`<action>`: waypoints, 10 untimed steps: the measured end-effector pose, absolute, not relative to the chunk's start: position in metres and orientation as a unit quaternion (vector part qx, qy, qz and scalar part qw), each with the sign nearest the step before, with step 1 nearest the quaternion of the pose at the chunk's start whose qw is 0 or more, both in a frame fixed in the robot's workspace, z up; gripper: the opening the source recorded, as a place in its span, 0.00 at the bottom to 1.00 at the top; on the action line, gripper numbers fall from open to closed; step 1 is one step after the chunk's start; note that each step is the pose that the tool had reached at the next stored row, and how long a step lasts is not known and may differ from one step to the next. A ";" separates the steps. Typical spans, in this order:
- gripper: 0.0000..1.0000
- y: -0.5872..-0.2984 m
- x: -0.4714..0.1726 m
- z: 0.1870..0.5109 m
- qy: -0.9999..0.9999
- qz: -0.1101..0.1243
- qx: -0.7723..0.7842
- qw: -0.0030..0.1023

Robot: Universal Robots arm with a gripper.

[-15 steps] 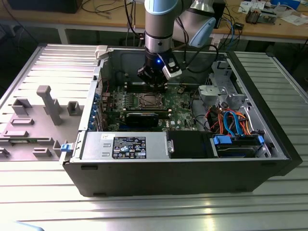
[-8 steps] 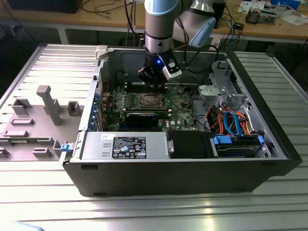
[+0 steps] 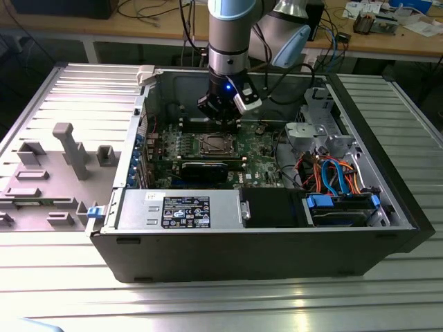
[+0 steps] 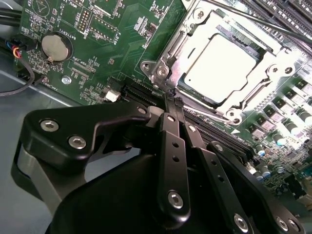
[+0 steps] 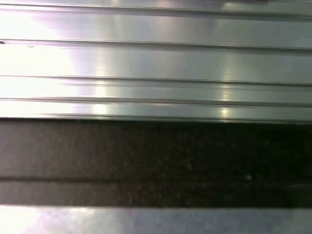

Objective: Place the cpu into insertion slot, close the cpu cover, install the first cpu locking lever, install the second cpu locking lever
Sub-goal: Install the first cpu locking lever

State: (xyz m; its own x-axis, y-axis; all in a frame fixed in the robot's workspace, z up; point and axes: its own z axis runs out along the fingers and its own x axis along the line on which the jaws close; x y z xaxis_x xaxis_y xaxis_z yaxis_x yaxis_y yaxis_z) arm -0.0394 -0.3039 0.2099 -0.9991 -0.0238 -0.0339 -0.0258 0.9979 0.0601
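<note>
Now | cpu [image 4: 220, 62]: pale silver square seated in insertion slot [image 4: 168, 56] | cpu cover [image 4: 253, 87] down | fingers [image 4: 171, 100] pressed together, empty

The motherboard [image 4: 112, 44] is deep green, speckled with tiny silver solder dots and white print. On it the cpu [image 4: 222, 61] shows a pale, dull silver-grey top, framed by the bright silver cpu cover [image 4: 183, 46]. A round silver coin battery [image 4: 52, 45] sits in a black ring. The gripper [image 4: 173, 100] is matt black with shiny steel screw heads. In the exterior view the computer case [image 3: 263, 259] is dark grey-black, with blue and orange cables [image 3: 336, 173] inside, a blue drive latch [image 3: 332, 202], and the ribbed silver-grey table [image 3: 208, 304] below.
</note>
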 end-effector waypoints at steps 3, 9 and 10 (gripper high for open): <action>0.11 -0.304 -0.039 0.209 0.999 0.030 -0.012 0.017; 0.11 -0.304 -0.038 0.206 0.999 0.030 -0.012 0.013; 0.11 -0.304 -0.038 0.206 0.999 0.030 -0.012 0.013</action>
